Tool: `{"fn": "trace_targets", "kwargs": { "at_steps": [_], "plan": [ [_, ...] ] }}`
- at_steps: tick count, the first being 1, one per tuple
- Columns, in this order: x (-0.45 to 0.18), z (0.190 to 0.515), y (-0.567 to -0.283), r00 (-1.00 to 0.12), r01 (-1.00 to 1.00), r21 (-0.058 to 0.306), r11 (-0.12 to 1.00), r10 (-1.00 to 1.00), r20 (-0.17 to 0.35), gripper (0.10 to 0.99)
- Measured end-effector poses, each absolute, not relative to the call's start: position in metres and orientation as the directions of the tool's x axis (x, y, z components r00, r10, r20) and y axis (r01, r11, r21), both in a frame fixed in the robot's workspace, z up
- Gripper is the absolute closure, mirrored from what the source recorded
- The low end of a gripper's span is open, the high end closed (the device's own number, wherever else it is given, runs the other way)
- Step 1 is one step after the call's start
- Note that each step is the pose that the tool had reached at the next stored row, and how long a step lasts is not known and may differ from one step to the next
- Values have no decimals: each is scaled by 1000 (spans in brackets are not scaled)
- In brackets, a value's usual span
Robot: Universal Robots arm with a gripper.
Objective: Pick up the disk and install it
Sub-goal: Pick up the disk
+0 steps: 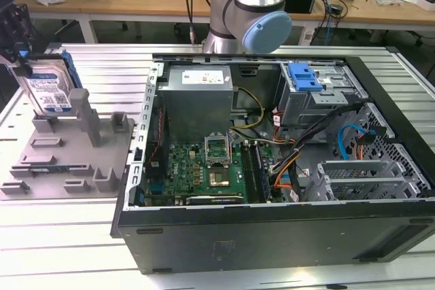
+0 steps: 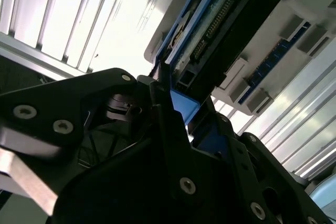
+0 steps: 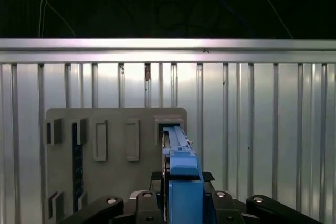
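Note:
The disk point(image 1: 46, 89) stands upright on edge at the far left of the exterior view, its white-and-blue label facing the camera and its blue rail frame around it. My gripper point(image 1: 24, 66) comes down on it from above and is opening at its top edge. In the first wrist view the disk point(image 3: 178, 156) shows edge-on over a slot of the grey fixture plate point(image 3: 113, 129), with my gripper point(image 3: 185, 192) opening around the blue rail. The second wrist view has the disk point(image 2: 220, 30) between the black fingers point(image 2: 168, 124). Whether its lower edge still sits in the slot I cannot tell.
The grey fixture plate point(image 1: 61, 161) with upright posts lies on the ribbed metal table point(image 1: 68, 236). To the exterior view's right lies the open computer case point(image 1: 272, 236), with a drive cage carrying a blue tab point(image 1: 304, 76) at its back. The arm's base point(image 1: 248, 11) stands behind the case.

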State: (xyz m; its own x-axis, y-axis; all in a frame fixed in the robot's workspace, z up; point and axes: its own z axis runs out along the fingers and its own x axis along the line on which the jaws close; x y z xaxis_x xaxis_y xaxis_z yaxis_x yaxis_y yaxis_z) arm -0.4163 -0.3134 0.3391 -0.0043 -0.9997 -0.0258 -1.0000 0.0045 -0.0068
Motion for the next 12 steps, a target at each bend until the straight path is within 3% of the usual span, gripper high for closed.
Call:
{"fn": "trace_targets", "kwargs": {
  "at_steps": [12],
  "plan": [
    [-416,373,-314,-4,-1000,-7,5,-999,-45,722]
  ]
}}
